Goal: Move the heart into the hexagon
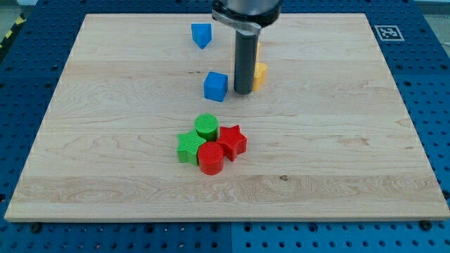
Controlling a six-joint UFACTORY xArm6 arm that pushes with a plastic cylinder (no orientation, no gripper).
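Reference: the blue cube on the tabletop.

1. Below the cube, well apart, is a touching cluster: green star, green cylinder, red cylinder, red star.
2. Above the cube is a second blue block, shape uncertain.
3. Just right of the cube is the tip, close to it; contact cannot be confirmed.
4. Claw: none fitted, so there is no opening state to report.
5. Right of the tip, a yellow block is partly hidden by the rod. Above it, a yellow sliver shows.
6. Heart and hexagon are probably these two yellow pieces. Which is which cannot be told.

Handling: the heart is judged light, rigid and free-sliding. Push a flat side squarely, since the lobes may turn it.
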